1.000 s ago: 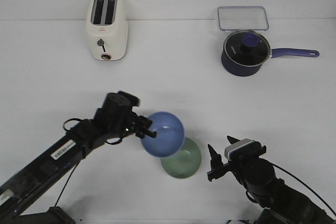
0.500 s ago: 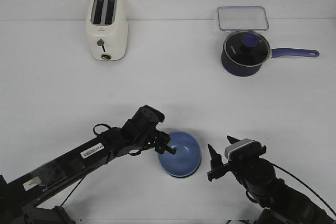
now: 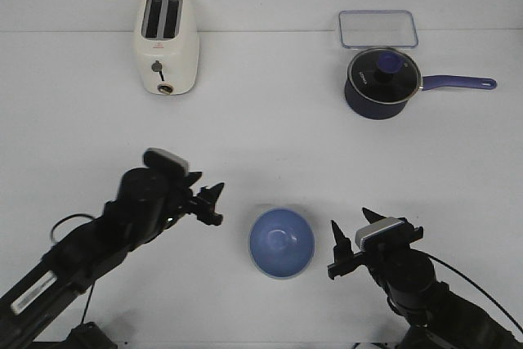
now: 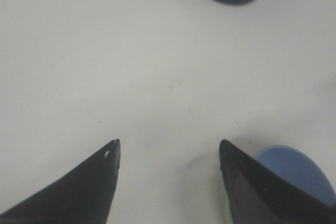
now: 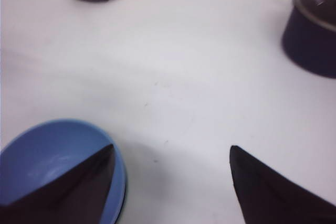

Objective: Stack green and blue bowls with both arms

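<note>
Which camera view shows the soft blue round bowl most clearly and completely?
The front view: the soft blue round bowl shows whole, its full rim and inside, between the two arms. The right wrist view shows most of it, partly behind a fingertip and cut by the edge. The left wrist view shows a good part of it, partly behind a finger.

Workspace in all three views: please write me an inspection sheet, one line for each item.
Surface: white table, no spills seen.
Job's things: blue bowl upright, nested in the green bowl, only a rim sliver visible.
Clutter: toaster, lidded saucepan, clear container, all at the far side.
Grippers: left gripper open, empty; right gripper open, empty, beside the bowls.
Cables: black cable by left arm.
Surroundings: nothing seen.
</note>
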`<state>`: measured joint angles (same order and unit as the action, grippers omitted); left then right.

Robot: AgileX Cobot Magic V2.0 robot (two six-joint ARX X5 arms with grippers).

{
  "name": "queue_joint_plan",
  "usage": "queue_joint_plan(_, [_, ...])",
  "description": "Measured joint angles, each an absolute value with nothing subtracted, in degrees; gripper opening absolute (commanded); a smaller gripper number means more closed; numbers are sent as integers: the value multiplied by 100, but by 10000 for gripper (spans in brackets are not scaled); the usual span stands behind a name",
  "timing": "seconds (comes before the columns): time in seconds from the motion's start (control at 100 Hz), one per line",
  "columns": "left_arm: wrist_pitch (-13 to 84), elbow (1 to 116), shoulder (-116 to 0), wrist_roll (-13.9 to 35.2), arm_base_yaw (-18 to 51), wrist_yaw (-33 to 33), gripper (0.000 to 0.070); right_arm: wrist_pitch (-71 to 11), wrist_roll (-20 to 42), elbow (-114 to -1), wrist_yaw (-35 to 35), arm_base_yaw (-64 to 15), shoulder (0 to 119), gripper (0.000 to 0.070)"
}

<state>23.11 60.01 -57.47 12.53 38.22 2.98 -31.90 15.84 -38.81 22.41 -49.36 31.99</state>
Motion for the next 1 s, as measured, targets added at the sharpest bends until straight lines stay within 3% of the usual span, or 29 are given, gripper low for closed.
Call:
queue_joint_plan(0.12, [2128, 5072, -4687, 1295, 3660, 569, 350, -3114, 1542, -3771, 2252, -4941, 3041, 453])
queue_joint_plan(0.16, [2086, 4663, -4333, 1361, 3642, 615, 319, -3076, 1540, -3715, 2250, -4941, 3000, 412])
queue_joint_plan(0.2, [2053, 4335, -4062, 1441, 3638, 620, 216, -3059, 1540, -3664, 2250, -4941, 2980, 248])
queue_joint_plan(0.25, [2012, 3999, -3795, 1503, 3640, 617, 0, -3050, 1540, -3612, 2248, -4941, 2976, 0])
queue_joint_plan(0.43, [1953, 3680, -3542, 1708, 3638, 620, 13, -3022, 1522, -3551, 2246, -4941, 2978, 10])
queue_joint_plan(1.0, [1839, 3682, -3192, 1730, 3640, 617, 15, -2991, 1544, -3551, 2239, -4941, 2908, 10])
